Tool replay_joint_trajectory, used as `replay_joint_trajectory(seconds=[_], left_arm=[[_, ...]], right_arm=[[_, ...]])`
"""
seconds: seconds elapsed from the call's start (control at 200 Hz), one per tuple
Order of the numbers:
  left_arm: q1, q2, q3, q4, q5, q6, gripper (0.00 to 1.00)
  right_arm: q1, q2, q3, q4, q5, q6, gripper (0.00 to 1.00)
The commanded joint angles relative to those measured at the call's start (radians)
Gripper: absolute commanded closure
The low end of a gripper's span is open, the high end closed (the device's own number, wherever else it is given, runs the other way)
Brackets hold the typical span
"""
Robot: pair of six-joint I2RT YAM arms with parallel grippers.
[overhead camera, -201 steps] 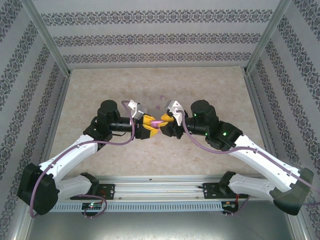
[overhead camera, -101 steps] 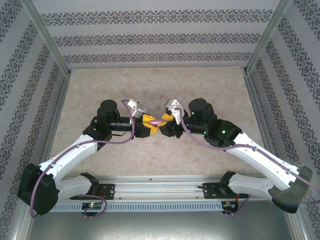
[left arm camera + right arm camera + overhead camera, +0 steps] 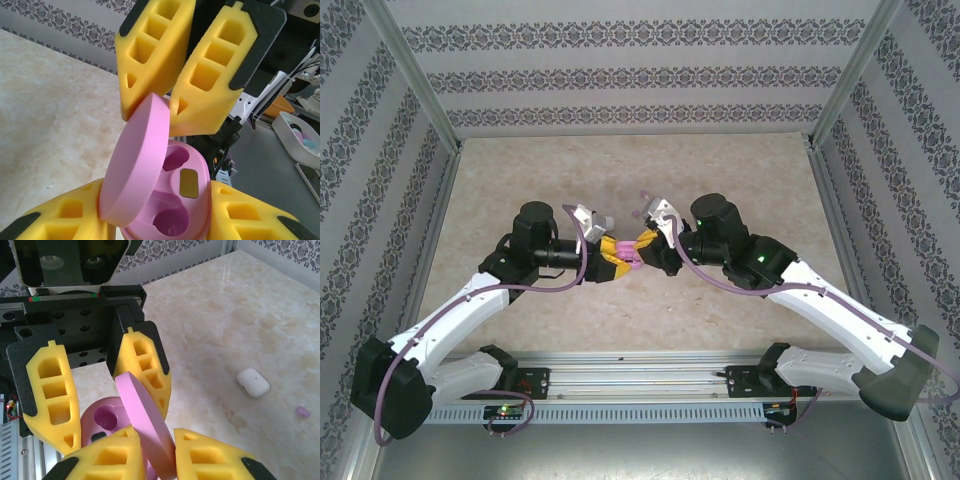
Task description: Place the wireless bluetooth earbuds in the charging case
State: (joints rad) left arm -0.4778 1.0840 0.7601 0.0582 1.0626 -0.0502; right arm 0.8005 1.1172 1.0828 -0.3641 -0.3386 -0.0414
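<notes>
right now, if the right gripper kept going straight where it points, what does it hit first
The pink lid sits between the fingers of the right gripper. Going straight on, it would likely press into the open case first, which the left gripper holds from the other side.

charging case point(image 3: 175, 205): pink plastic, smooth, with a soft satin sheen; the wells inside shine a little more.
lid point(image 3: 135, 165): same pink plastic, even and untextured, nearly matt.
left gripper fingers point(image 3: 245, 217): dull yellow plastic, finely grainy, with moulded pockets; matt black facing.
right gripper fingers point(image 3: 210, 75): same dull yellow and matt black.
table point(image 3: 225, 300): beige stone-look top, smooth, faintly glossy.
white case point(image 3: 253, 382): hard white plastic, glossy.
earbud point(image 3: 302, 412): pale purple, plastic-looking; too small to tell its finish.
arm shells point(image 3: 450, 320): smooth white plastic; the joints are matt black.
cable point(image 3: 548, 288): purple rubbery sheath.
frame posts point(image 3: 415, 75): bare metal, brushed.
walls point(image 3: 640, 80): patterned and matt; paper or cloth, cannot tell.
</notes>
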Motion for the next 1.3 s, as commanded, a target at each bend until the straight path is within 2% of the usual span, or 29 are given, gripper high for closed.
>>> replay_joint_trajectory(seconds=[0.0, 0.155, 0.25, 0.34, 0.605, 0.769, 1.129, 1.294], left_arm=[[-0.020, -0.021, 0.033, 0.003, 0.059, 0.059, 0.66], [-0.019, -0.022, 0.034, 0.032, 0.063, 0.049, 0.65], [-0.020, -0.020, 0.036, 0.044, 0.072, 0.044, 0.65], [-0.019, -0.020, 0.037, 0.055, 0.085, 0.034, 0.66], [-0.020, -0.026, 0.038, 0.066, 0.121, 0.015, 0.66], [-0.021, -0.024, 0.048, 0.025, 0.132, 0.037, 0.66], [-0.021, 0.003, 0.159, -0.242, 0.159, 0.206, 0.65], [-0.019, 0.005, 0.179, -0.287, 0.151, 0.240, 0.63]], right_arm=[[-0.010, -0.021, -0.007, 0.107, -0.021, -0.001, 0.96], [-0.008, -0.032, -0.012, 0.105, -0.032, -0.014, 0.95], [-0.008, -0.026, -0.015, 0.096, -0.029, -0.017, 0.78], [-0.009, -0.025, -0.023, 0.101, -0.022, -0.019, 0.70], [-0.013, 0.015, -0.002, 0.094, -0.029, -0.032, 0.65], [-0.017, 0.037, 0.029, 0.086, -0.037, -0.051, 0.72], [-0.019, 0.080, 0.119, -0.028, -0.096, -0.146, 0.93], [-0.018, 0.080, 0.137, -0.060, -0.124, -0.157, 0.98]])
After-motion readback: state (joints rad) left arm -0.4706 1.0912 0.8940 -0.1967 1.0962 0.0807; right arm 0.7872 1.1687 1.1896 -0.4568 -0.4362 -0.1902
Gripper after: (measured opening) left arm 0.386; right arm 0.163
